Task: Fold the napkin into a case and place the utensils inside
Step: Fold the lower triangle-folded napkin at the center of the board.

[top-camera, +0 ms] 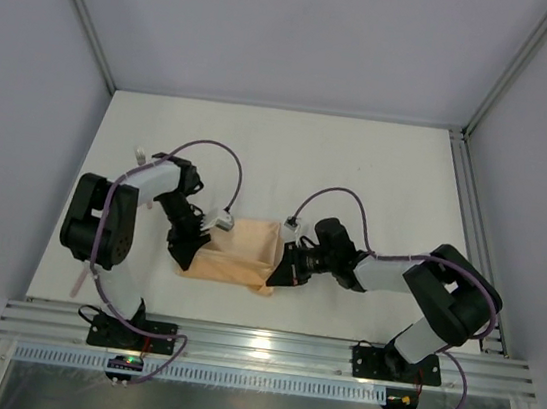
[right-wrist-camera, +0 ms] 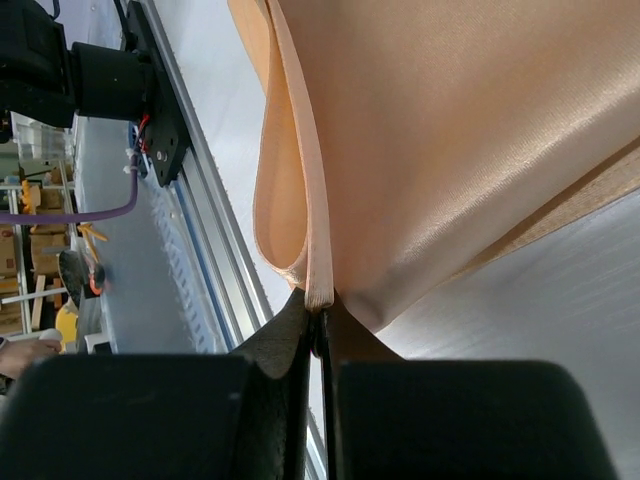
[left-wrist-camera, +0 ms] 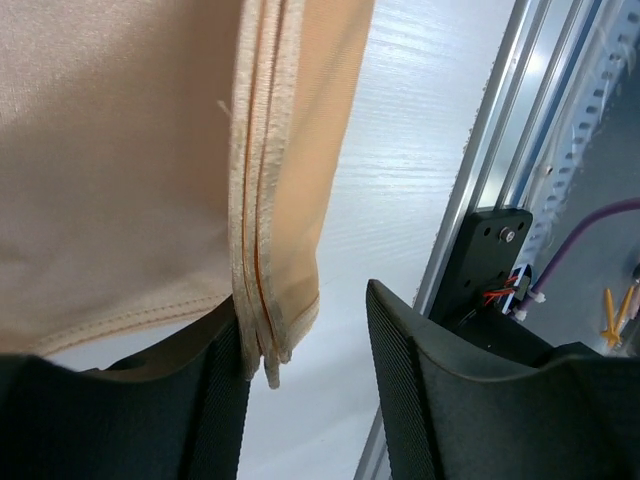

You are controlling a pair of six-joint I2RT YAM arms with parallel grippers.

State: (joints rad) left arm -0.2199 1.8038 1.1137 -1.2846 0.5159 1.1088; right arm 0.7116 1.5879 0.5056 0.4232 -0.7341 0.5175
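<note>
Peach-orange cloth napkin point(top-camera: 237, 252) sits pinched by its hem in the right gripper point(right-wrist-camera: 320, 325); with the left gripper point(left-wrist-camera: 300, 325) half-open, unheld layers could slip apart.

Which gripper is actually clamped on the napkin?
The right gripper: its jaws are pinched shut on a folded edge of the napkin. The left gripper has jaws apart, the hem beside one finger.
</note>
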